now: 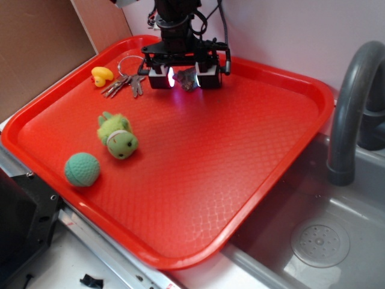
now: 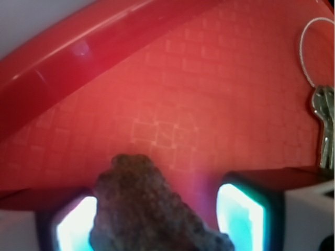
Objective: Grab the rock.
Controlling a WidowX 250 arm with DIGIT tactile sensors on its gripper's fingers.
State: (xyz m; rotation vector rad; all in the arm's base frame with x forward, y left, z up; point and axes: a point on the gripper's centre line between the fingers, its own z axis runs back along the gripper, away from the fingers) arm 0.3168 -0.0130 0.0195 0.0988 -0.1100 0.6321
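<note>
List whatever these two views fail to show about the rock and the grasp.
- Rock underside: cut off by the wrist view's bottom edge; whether it touches the tray is unclear.
- Pad contact: in the wrist view a gap shows beside the right pad; the left side is hidden by the rock.
- Tool closure: exterior view too small, rock in shadow.
- Keys: cut by the wrist view's right edge.

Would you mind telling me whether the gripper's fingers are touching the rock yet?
Cannot tell. In the wrist view the rock overlaps one pad, with a gap to the other; contact isn't plain.

your rock [image 1: 188, 78] [image 2: 152, 209], dark grey-brown, rough and jagged, sits between the claw [image 1: 183, 77] pads, nearer one pad, pointed end outward.
</note>
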